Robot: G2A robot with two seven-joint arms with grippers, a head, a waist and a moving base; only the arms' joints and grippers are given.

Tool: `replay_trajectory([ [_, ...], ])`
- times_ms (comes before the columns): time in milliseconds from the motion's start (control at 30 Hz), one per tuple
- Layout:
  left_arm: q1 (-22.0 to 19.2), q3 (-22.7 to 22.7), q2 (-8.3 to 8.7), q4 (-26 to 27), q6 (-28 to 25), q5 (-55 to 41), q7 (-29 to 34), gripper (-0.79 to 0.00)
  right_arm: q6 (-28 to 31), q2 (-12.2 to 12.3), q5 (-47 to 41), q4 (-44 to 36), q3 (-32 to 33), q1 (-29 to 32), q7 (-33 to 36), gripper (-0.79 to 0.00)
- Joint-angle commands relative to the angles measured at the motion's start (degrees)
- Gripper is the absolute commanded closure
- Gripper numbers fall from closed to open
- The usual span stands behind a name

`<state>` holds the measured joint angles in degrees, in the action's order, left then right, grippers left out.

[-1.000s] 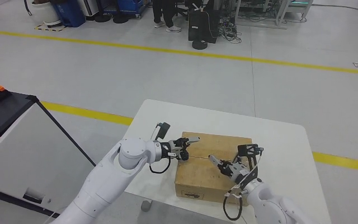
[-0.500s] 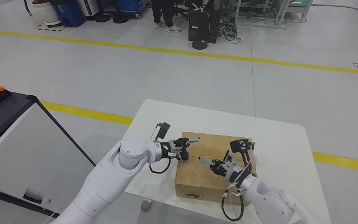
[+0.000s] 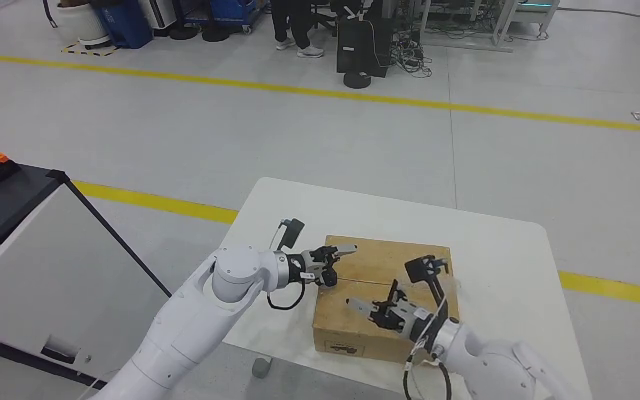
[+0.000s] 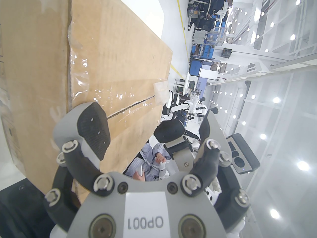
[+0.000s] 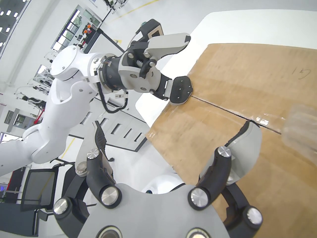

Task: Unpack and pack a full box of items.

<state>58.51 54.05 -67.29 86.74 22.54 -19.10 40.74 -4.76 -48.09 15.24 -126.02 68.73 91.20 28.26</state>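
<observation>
A shut cardboard box (image 3: 385, 285) stands on the white table (image 3: 500, 245), its lid flaps meeting in a seam under clear tape (image 5: 298, 122). My left gripper (image 3: 333, 262) is open at the box's left end, its lower pad (image 5: 182, 90) resting on the lid edge at the seam and its upper finger (image 5: 171, 42) raised. In its own view the left gripper (image 4: 151, 130) sits across the box's end edge near the seam. My right gripper (image 3: 375, 308) is open over the lid's front half; in its own view the right gripper (image 5: 173, 139) has one fingertip (image 5: 247, 134) at the seam of the box (image 5: 247, 80).
Bare table surface lies to the right of the box and behind it. A black-framed stand (image 3: 40, 230) is on the floor to the left of the table. Yellow floor lines (image 3: 150, 202) run past the table.
My right gripper has slid leftward along the lid towards the left gripper. The left arm and the box have stayed where they were.
</observation>
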Motion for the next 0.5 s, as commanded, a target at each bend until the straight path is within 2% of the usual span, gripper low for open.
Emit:
replay_trajectory([
  [0,0.0,0.0,0.00,0.0,0.0,0.0,0.0,-0.785,1.1,0.3,-0.7,-1.3,2.6,2.1,0.3,-0.785],
  [200,0.0,0.0,0.00,0.0,0.0,0.0,0.0,-0.785,3.5,1.2,-4.8,-3.3,13.2,9.8,1.5,-0.785],
  [467,0.0,0.0,0.00,0.0,0.0,0.0,0.0,-0.785,6.2,1.7,-18.2,-1.2,34.0,20.5,8.4,-0.785],
])
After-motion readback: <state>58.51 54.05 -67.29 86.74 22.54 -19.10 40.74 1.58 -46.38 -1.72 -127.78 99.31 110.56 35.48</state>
